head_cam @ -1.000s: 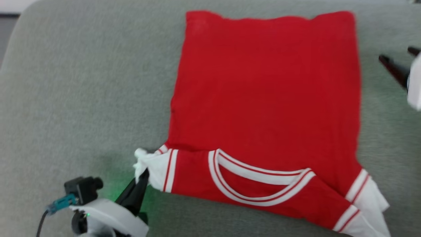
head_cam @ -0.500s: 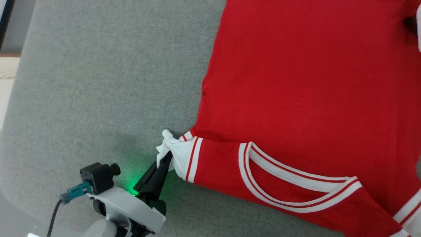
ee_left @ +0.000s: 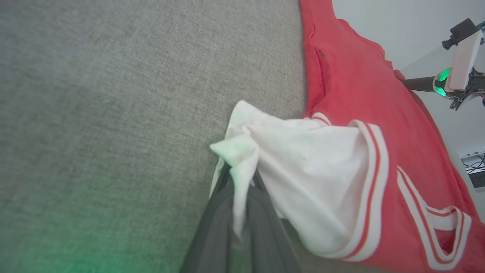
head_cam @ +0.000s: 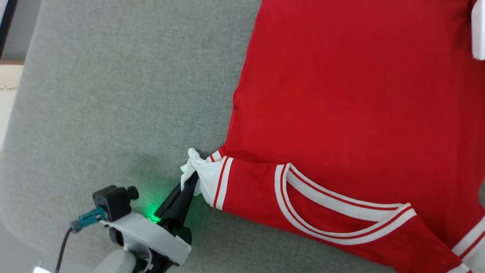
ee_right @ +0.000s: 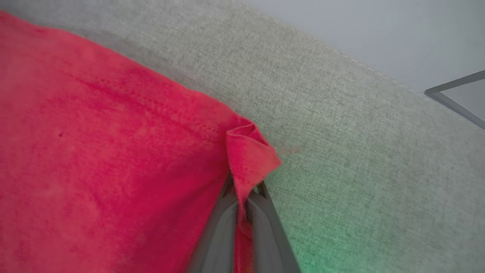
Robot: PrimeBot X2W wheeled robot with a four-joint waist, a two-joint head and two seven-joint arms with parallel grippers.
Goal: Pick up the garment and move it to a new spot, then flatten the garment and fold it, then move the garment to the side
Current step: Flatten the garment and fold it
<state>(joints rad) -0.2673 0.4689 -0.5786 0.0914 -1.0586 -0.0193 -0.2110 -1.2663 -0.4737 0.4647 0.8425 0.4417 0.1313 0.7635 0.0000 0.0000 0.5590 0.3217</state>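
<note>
Left claw (head_cam: 192, 179) grips garment (head_cam: 341, 94) sleeve; right wrist view shows right claw (ee_right: 244, 186) pinching its corner.

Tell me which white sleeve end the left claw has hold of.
The bunched white sleeve end at the garment's left edge in the head view, pinched in the left claw. The other sleeve end, lower right, lies free and ungripped.

The left gripper (head_cam: 190, 181) has dark fingers (head_cam: 178, 203) on a white housing (head_cam: 147, 239), glowing green. Lower left, a small black camera (head_cam: 113, 199) carries a teal plug (head_cam: 86, 220) and dark cable (head_cam: 60, 254).
</note>
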